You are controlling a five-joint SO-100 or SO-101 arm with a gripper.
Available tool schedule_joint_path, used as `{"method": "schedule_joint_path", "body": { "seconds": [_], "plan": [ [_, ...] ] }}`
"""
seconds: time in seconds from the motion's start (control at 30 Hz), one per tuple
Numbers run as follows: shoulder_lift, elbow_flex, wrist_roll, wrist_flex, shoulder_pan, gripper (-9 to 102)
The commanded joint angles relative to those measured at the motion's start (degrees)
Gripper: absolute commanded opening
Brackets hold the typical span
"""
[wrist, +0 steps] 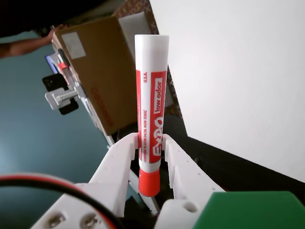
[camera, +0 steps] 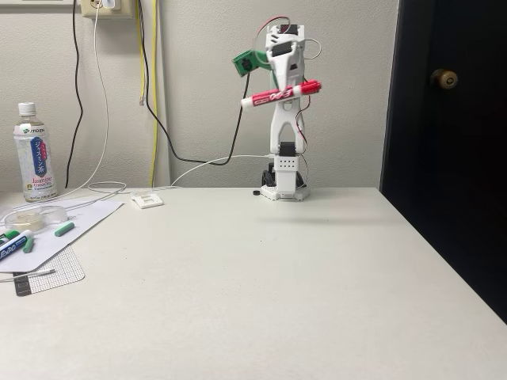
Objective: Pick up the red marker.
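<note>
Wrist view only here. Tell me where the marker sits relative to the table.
Observer: The red marker hangs high above the table, clamped in the pincer on the upright arm.
Operator: Give me its tilt.
Observer: In the fixed view it lies nearly level, with its right end slightly higher.
Operator: List what else is on the table.
Observer: A blue marker lies on paper at the far left of the fixed view, with a bottle behind it.
</note>
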State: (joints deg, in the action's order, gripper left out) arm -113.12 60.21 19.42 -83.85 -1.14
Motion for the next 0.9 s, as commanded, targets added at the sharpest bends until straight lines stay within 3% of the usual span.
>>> {"method": "schedule_joint_path", "body": {
  "seconds": [0.0, 0.47, 0.87],
  "plan": [
    [-2.9, -2.0, -2.4, 1.2, -1.6, 0],
    [-9.8, -0.1, -9.8, -3.9, -1.3, 0],
    [-32.9, 31.3, -12.8, 8.7, -1.2, 0]
  ]
}}
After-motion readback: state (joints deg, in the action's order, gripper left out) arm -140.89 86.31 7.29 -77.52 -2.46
